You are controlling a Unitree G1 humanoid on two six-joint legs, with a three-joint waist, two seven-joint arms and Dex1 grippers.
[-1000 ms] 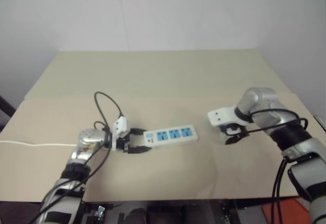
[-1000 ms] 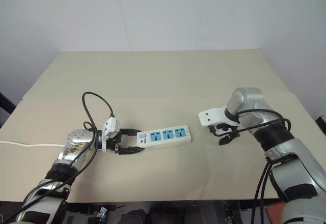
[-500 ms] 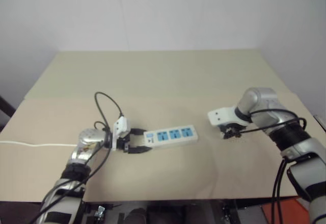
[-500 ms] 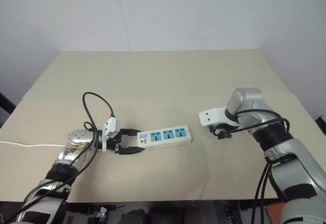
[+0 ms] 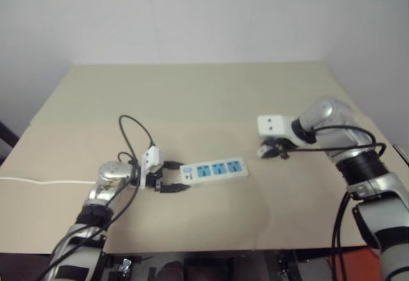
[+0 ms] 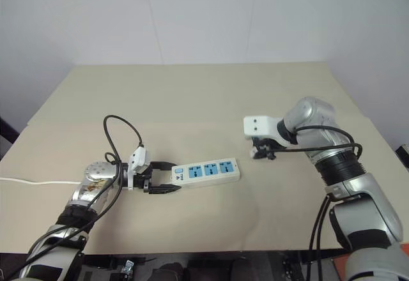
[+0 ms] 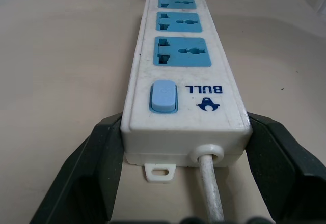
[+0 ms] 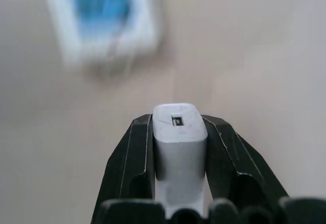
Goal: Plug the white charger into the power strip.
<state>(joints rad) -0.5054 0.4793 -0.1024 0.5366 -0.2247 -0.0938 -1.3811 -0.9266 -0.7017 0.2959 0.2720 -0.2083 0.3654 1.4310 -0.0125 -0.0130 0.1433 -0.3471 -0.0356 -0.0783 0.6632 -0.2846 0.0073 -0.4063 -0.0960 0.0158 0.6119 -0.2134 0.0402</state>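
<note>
Since a second ago the right tool [image 6: 262,151] has clenched on the white charger [image 8: 179,132] and lifted it off the table [image 6: 192,96], now right of centre in the frame. Left tool [image 6: 161,177] is clamped on the power strip's [image 6: 206,171] switch end, lower centre-left, flat on the table.

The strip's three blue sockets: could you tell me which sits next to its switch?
The socket at the cord end of the strip; the other two lie beyond it.
</note>
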